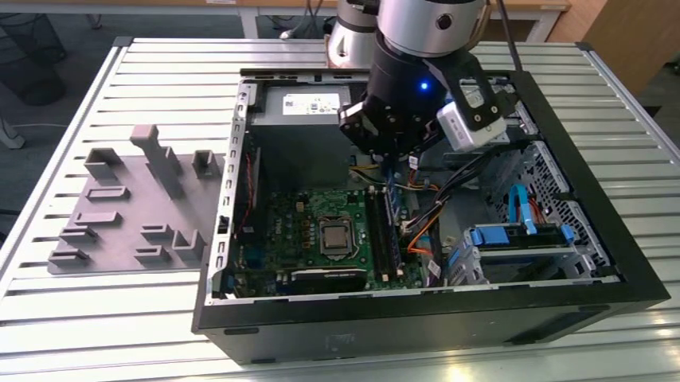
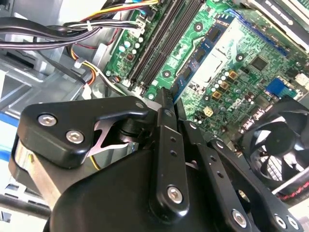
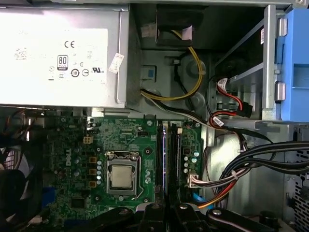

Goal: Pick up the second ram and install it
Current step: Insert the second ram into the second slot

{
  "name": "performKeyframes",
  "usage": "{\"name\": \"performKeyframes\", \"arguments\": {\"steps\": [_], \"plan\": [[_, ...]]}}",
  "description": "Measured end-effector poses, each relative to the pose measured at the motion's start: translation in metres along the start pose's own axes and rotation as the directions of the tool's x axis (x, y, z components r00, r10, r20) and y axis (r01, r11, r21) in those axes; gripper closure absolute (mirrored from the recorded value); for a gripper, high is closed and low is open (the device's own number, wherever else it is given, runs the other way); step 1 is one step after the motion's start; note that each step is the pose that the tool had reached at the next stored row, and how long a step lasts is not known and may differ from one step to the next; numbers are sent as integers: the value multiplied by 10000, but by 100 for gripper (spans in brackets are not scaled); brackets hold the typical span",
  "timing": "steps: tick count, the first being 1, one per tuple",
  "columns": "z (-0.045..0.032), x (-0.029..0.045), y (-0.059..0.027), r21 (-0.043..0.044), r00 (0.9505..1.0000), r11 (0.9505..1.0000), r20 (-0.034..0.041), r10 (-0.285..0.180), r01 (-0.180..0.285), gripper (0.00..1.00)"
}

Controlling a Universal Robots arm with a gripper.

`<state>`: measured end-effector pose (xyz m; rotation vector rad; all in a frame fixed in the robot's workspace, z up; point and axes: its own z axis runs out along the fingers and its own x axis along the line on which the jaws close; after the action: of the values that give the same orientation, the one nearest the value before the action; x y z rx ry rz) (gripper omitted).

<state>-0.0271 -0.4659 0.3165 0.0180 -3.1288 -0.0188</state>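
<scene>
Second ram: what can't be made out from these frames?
- Second ram: edge-on in the first wrist view, so its chips and contacts are hidden.
- Its lower edge: in the exterior view, too small among the slots to tell whether it is seated.
- Grip point: in the second wrist view, covered by the gripper itself.

Gripper (image 1: 396, 153): fingertips masked by the arm's own body in the exterior view; jaws closed on the second ram. In the second wrist view, finger linkages cover the pic's lower half and run off its edge.

Second ram (image 1: 392, 191): a thin blue sliver below the gripper in the exterior view; chips too small to resolve, upper end hidden in the fingers. Seating in the slots (image 3: 166, 154) can't be confirmed.

Fan (image 2: 280, 145): cut off by the frame edge.

PSU (image 1: 302, 103): partly hidden behind the arm, near the case's far wall.
</scene>
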Motion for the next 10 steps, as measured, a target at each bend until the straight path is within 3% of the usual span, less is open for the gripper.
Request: {"name": "performKeyframes", "arguments": {"steps": [10], "plan": [[181,-40,-3,-1,9998,9998,-11,202,-202,86]]}}
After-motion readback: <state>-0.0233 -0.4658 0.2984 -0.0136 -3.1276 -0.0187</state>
